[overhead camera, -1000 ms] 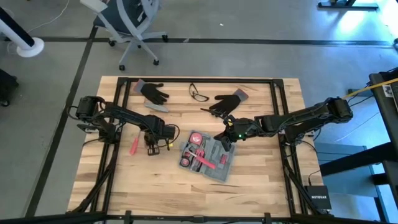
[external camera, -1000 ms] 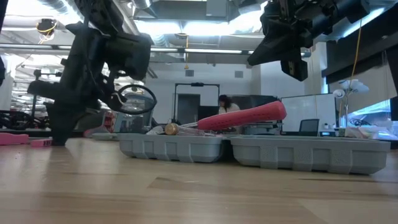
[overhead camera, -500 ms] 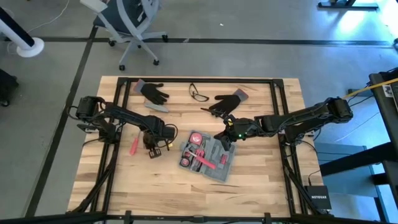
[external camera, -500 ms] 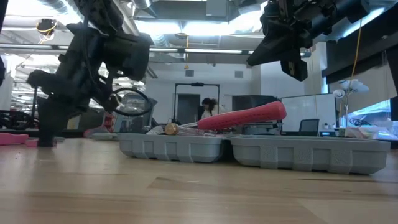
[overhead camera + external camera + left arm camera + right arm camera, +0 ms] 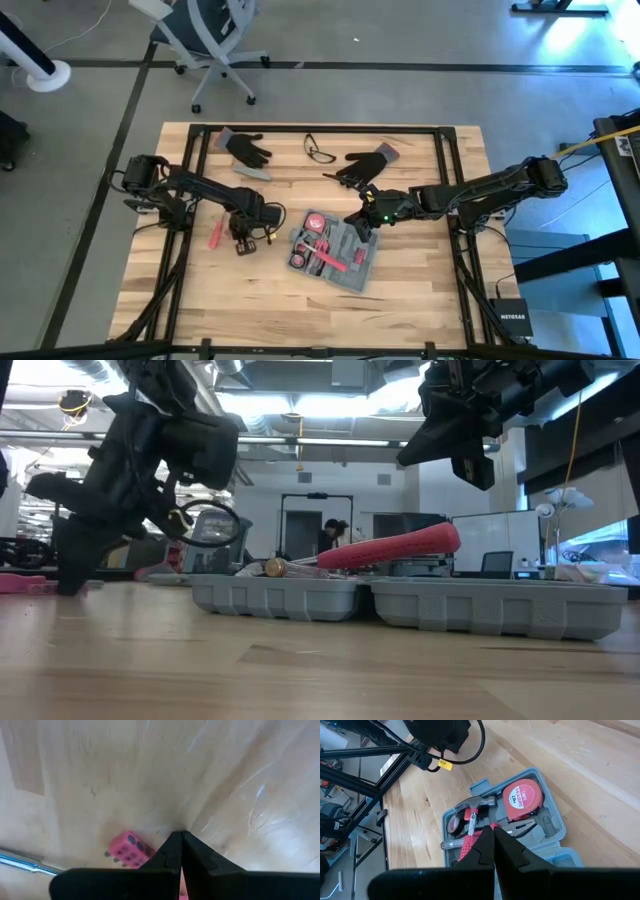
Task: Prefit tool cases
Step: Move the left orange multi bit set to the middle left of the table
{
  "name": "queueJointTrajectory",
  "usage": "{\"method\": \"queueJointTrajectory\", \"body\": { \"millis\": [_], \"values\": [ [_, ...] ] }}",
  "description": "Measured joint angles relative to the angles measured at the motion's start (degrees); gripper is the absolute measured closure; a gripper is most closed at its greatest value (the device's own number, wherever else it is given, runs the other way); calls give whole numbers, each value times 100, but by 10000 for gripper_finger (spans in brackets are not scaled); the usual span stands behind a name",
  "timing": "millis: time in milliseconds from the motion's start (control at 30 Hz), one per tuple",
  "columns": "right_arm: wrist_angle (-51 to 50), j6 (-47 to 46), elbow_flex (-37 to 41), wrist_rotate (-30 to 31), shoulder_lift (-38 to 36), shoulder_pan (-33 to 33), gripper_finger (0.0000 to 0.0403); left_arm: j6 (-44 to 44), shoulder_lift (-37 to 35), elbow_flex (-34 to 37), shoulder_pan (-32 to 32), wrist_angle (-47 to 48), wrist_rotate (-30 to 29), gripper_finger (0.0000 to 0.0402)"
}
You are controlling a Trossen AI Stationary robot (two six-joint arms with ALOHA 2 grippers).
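Hovering closed, right hand (image 5: 362, 222) seemingly overhangs case (image 5: 345, 268) edge.

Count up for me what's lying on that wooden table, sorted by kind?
Black gloves: 2
Safety glasses: 1
Open tool case: 1
Loose red-handled tool: 1
Small pink block: 1
Flat grey item: 1
Total: 7

surface (image 5: 400, 290): light wood planks, black frame | centre: open grey-blue tool case (image 5: 345, 262) w/ red-handled tools in slots | far edge: 2 black gloves (image 5: 244, 149) (image 5: 366, 163), glasses (image 5: 319, 151) between | left of case: loose red-handled tool (image 5: 214, 233)
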State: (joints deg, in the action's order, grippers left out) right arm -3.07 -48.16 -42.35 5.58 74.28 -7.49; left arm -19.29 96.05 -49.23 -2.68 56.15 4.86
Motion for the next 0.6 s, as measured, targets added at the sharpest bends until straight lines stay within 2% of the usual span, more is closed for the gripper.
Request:
{"method": "queueJointTrajectory", "body": {
  "millis": [267,600],
  "values": [
    [0,1,0,0,0,1,402,826,0,0,15,-14,-583,401],
    [0,2,2,0,0,2,402,1433,-2,0,229,43,-870,401]
  ]
}}
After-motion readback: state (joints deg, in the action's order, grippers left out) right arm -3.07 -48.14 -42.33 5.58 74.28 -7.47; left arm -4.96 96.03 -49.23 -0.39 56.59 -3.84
